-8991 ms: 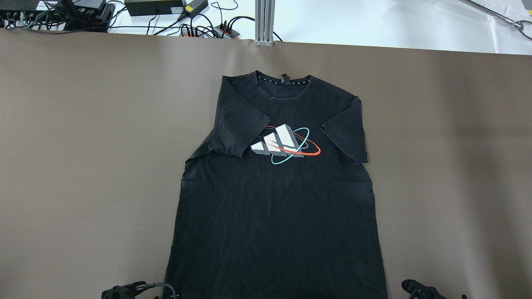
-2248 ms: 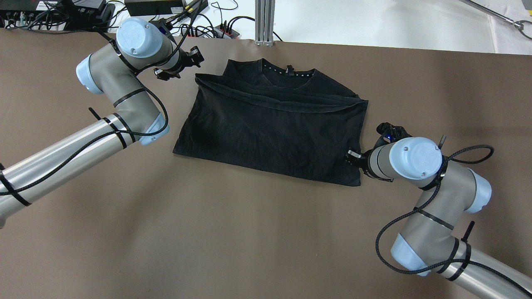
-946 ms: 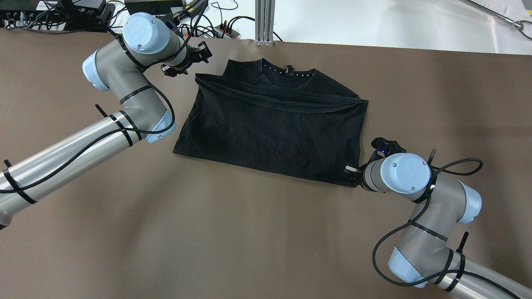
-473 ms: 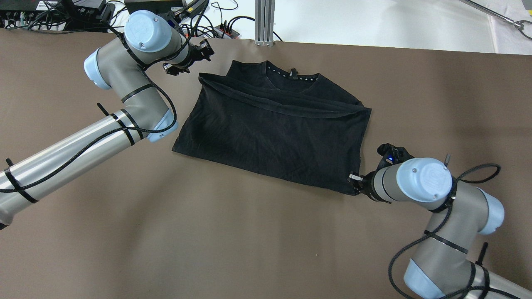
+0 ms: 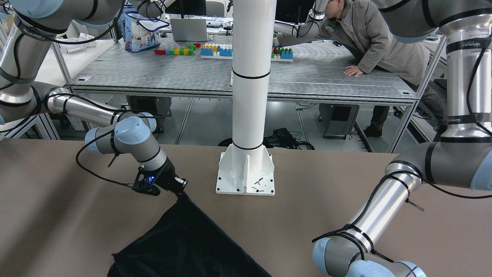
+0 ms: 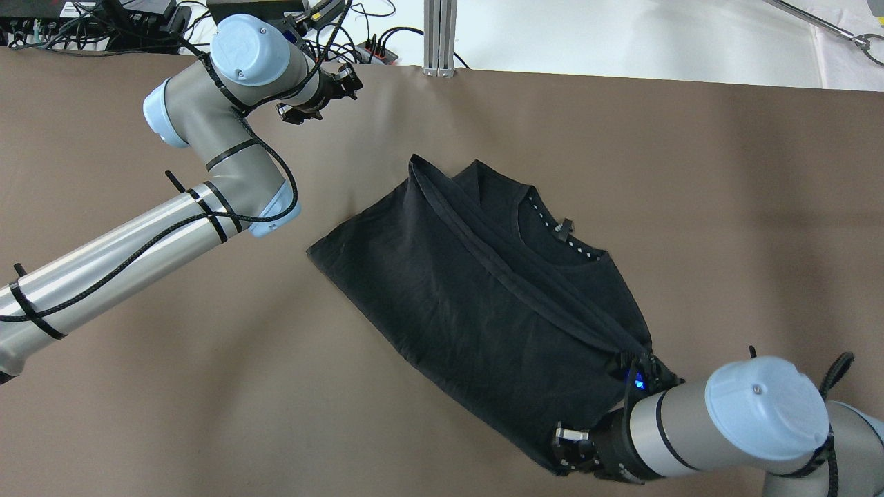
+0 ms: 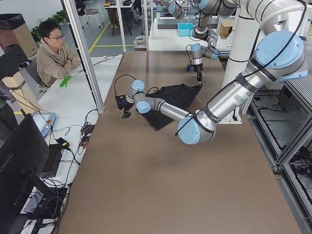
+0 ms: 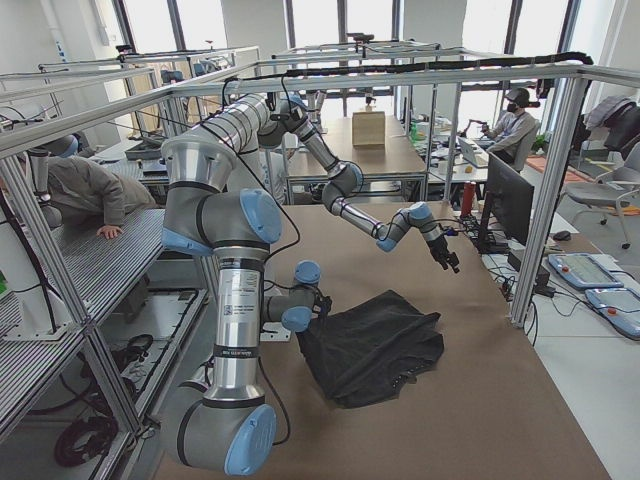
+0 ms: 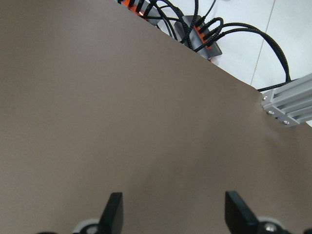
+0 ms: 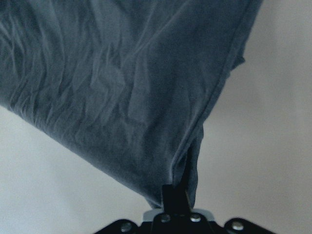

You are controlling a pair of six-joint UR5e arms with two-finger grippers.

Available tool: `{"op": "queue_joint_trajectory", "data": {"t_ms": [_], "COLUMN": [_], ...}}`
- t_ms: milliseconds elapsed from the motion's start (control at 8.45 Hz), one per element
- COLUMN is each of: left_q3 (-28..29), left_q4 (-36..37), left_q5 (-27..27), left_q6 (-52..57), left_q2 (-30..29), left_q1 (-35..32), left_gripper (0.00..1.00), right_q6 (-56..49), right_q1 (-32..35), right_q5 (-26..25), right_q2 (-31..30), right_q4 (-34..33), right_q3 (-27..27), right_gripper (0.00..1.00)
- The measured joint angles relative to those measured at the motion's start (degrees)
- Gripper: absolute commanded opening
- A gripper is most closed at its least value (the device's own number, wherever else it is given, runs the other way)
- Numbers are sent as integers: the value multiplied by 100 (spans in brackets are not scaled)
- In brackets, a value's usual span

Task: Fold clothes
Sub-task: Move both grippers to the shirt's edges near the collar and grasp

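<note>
The folded shirt [image 6: 483, 304] lies skewed mid-way across the table [image 6: 207, 386], bare surface on all sides, its near corner pinched in the closed right gripper [image 10: 176, 194]. The left gripper [image 9: 170, 214] hovers spread-fingered near the table's far edge. A monitor [image 7: 14, 161] reads HUAWEI.

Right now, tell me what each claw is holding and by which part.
The right claw is shut on one corner of the folded black garment. The left claw is open over the table and holds nothing.
</note>
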Motion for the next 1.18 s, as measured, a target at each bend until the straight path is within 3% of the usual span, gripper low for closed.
{"op": "queue_joint_trajectory", "data": {"t_ms": [355, 592, 828, 1183], "left_q3": [-16, -175, -961, -2744], "left_q4": [1, 35, 455, 958], "left_q5": [-13, -34, -24, 82], "left_q6": [-65, -208, -290, -478], "left_q2": [-52, -42, 241, 1387], "left_q1": [50, 121, 379, 964], "left_gripper": [79, 81, 84, 84], "right_q6": [138, 290, 265, 288], "right_q1": [-665, -705, -350, 664], "right_q5": [-151, -714, -1082, -1316], "right_q2": [47, 112, 542, 933], "right_q4": [109, 189, 232, 266], "right_q3": [88, -73, -642, -1159], "right_gripper": [95, 95, 95, 95]}}
